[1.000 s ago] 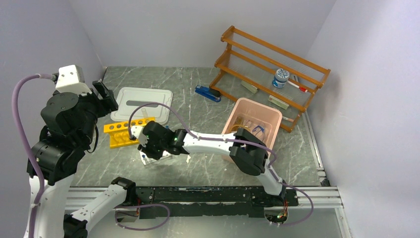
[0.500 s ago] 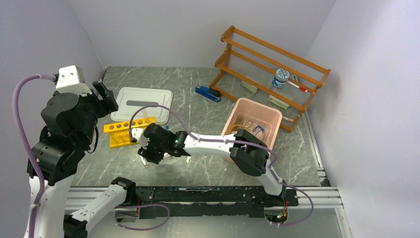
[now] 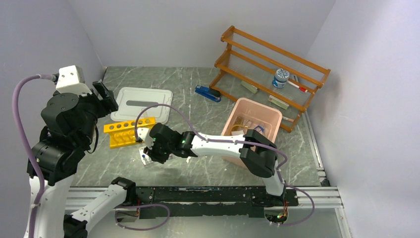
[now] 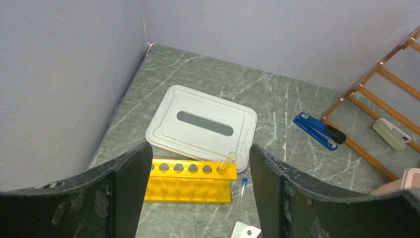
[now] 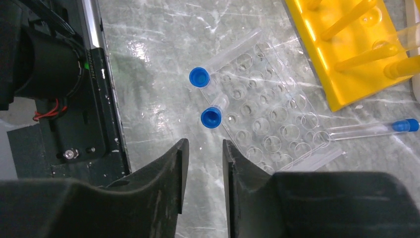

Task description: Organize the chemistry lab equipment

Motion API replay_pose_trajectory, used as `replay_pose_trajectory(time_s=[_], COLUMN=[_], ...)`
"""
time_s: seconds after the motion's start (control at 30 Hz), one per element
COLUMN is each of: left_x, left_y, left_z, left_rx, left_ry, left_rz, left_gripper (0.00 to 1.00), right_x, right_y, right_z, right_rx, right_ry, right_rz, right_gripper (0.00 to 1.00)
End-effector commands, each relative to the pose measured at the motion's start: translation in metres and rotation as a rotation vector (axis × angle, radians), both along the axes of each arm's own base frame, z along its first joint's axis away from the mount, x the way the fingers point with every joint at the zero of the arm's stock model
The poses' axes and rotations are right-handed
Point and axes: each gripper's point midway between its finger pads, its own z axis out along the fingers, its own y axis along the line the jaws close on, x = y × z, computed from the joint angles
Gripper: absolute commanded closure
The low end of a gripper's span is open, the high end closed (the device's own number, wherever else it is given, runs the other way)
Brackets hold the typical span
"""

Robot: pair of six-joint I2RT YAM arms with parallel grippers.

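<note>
Tubes [image 5: 199, 77] with blue caps sit left of centre on the table [image 3: 188, 79], two at the edge of a clear rack [image 5: 270, 124] and a third [image 5: 369, 130] lying flat beside it, near the yellow rack [image 5: 346, 64]. At far left the left gripper [image 4: 200, 193] hangs high, jaws spread wide with nothing between them. Further right the right gripper [image 5: 203, 163] hovers over the table beside the two tubes, its fingers [image 5: 163, 168] parted by a narrow gap, gripping and touching nothing.
</note>
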Motion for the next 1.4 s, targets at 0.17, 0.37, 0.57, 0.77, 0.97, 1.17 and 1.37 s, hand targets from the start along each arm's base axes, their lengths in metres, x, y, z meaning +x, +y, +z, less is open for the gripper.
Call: replay_pose_trajectory(time_s=[0.17, 0.37, 0.57, 0.77, 0.97, 1.17, 1.37], left_x=[0.001, 0.000, 0.000, -0.001, -0.002, 0.000, 0.002], left_y=[0.000, 0.000, 0.001, 0.002, 0.002, 0.001, -0.004], left_z=[0.008, 0.007, 0.006, 0.005, 0.005, 0.004, 0.001], left_rx=[0.001, 0.002, 0.002, 0.007, 0.008, 0.005, -0.005], left_ry=[-0.033, -0.032, -0.032, -0.031, -0.031, -0.028, -0.024], left_rz=[-0.004, -0.003, 0.001, 0.005, 0.004, -0.002, -0.018], left_gripper=[0.25, 0.25, 0.25, 0.25, 0.25, 0.25, 0.25], right_x=[0.017, 0.021, 0.013, 0.012, 0.017, 0.028, 0.065], right_y=[0.009, 0.018, 0.024, 0.027, 0.022, 0.002, -0.026], right_z=[-0.010, -0.005, 0.000, -0.004, 0.011, 0.041, 0.053], right_rx=[-0.028, -0.015, 0.015, 0.004, 0.024, 0.093, 0.153], right_ry=[-0.044, -0.056, -0.028, -0.020, -0.034, -0.010, 0.041], right_rz=[-0.036, -0.035, 0.009, 0.012, -0.018, -0.107, -0.353], right_gripper=[0.83, 0.88, 0.88, 0.88, 0.85, 0.77, 0.63])
